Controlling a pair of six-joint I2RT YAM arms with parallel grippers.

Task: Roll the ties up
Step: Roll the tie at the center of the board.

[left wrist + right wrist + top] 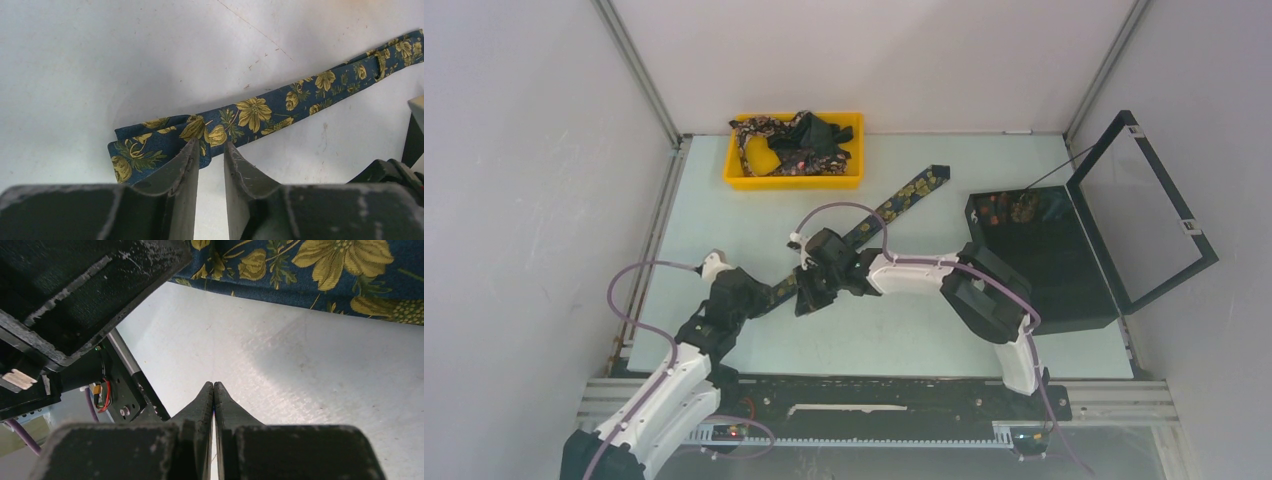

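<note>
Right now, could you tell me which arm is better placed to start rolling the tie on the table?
Probably left: the left gripper is closing with its tips at the folded end of the tie, where a roll would start. The right gripper is shut over bare table, beside its middle.

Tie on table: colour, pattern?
Tie: dark navy, gold flowers, green leaves; left wrist view shows it best.
</note>
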